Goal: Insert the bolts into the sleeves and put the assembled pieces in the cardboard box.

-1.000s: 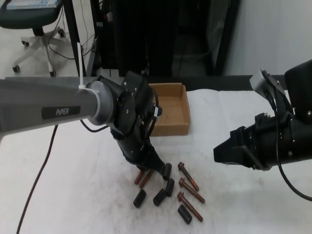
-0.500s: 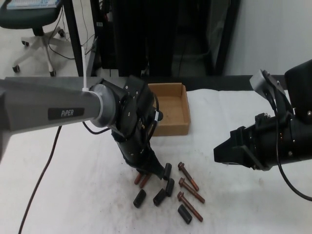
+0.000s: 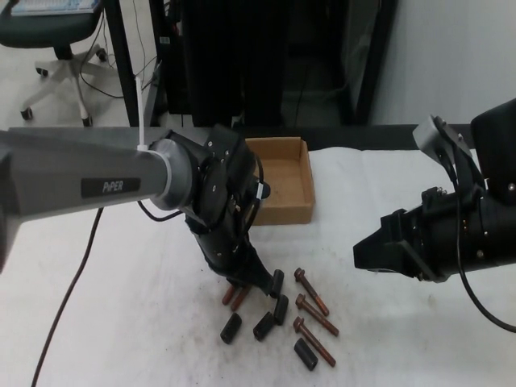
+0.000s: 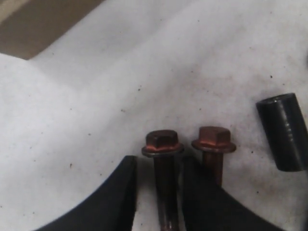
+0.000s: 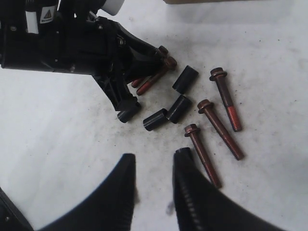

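1. Left wrist view: left tool (image 4: 160, 166), fingers spread, straddles 1 bolt (image 4: 162, 144) lying on the white surface (image 4: 192, 57); second bolt (image 4: 214, 142) just beside.
2. Right tool (image 5: 154, 161), fingers spread, hovers near 3 bolts (image 5: 219, 127) and loose sleeves (image 5: 185, 78).
3. Cardboard box (image 3: 282, 213) stands behind them.

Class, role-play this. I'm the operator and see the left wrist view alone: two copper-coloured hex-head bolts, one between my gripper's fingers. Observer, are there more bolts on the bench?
Observer: Yes, three more copper-coloured bolts lie to their right in the high view.
Operator: How many sleeves?
Observer: Five short black cylindrical sleeves, loose beside the bolts.
Operator: And the other arm?
Observer: The right gripper is open above the white-covered bench, holding nothing.
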`<act>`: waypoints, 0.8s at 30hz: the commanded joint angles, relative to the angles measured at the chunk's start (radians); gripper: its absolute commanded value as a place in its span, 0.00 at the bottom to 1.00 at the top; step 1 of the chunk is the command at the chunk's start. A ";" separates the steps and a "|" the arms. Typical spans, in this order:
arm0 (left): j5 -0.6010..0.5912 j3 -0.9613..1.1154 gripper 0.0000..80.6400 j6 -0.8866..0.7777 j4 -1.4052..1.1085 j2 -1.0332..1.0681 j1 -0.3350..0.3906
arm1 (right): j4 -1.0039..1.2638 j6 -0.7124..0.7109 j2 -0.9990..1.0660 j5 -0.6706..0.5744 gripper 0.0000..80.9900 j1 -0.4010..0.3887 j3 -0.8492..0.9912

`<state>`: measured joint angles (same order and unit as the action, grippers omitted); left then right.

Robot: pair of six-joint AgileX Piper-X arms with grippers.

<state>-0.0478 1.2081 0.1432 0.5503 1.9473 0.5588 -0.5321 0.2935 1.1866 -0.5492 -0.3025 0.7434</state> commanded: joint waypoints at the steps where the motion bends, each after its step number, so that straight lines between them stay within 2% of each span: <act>1: 0.009 0.002 0.19 0.004 -0.048 0.018 0.004 | 0.004 -0.001 -0.002 -0.007 0.32 0.003 0.008; 2: 0.009 0.002 0.06 0.004 -0.060 0.018 0.004 | 0.004 -0.001 -0.002 -0.007 0.32 0.003 0.008; 3: 0.007 0.002 0.00 0.006 -0.072 0.018 0.004 | 0.004 -0.001 -0.002 -0.007 0.31 0.003 0.008; 9: 0.018 0.009 0.00 -0.074 -0.064 -0.022 -0.007 | -0.006 -0.001 -0.002 -0.007 0.29 0.003 0.008; 15: 0.152 0.009 0.00 -0.077 -0.039 -0.175 -0.056 | -0.003 -0.001 -0.002 -0.007 0.29 0.003 0.008; 21: 0.134 -0.006 0.00 -0.126 -0.040 -0.412 -0.136 | 0.018 -0.008 -0.002 -0.013 0.29 -0.002 0.008; 24: 0.039 -0.055 0.00 -0.195 -0.046 -0.533 -0.189 | 0.068 -0.085 -0.002 -0.042 0.29 -0.018 0.008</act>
<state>0.0103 1.1626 -0.0217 0.5013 1.4462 0.3794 -0.5176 0.2765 1.1866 -0.5579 -0.3060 0.7434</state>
